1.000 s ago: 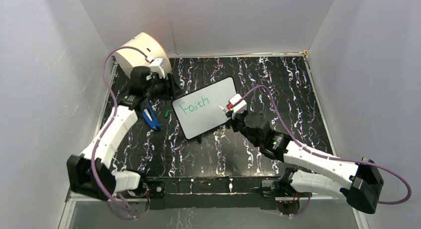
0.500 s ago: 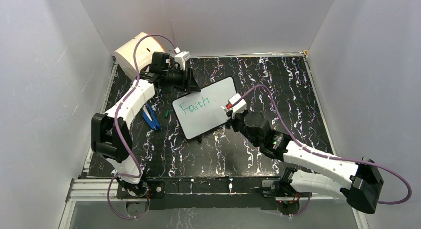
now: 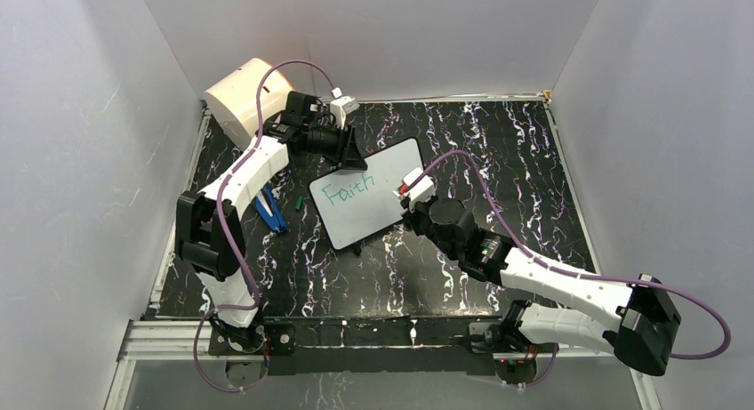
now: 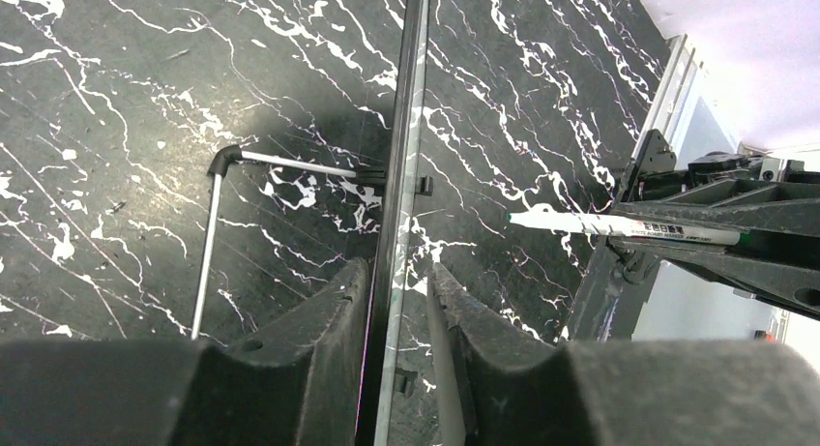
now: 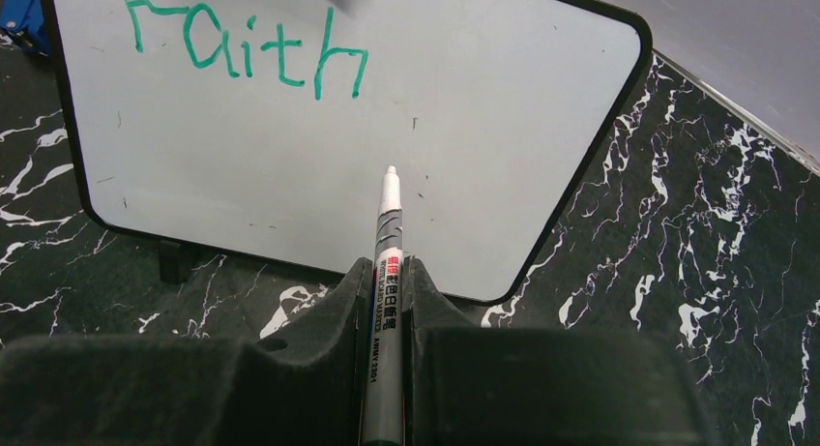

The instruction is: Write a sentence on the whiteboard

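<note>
The whiteboard [image 3: 369, 216] sits mid-table [image 3: 498, 161], green lettering [image 5: 242, 44] "Faith" on its left half. The left claw [image 4: 396, 270] straddles its far edge, slightly open. The right claw [image 5: 389, 264] grips a marker [image 5: 389, 209] over its right side.

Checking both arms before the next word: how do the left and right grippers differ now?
The left gripper straddles the whiteboard's far edge, grip unclear; the right gripper is shut on a marker. Left reaches in from the far side, right from the near side. Both are at the whiteboard.
</note>
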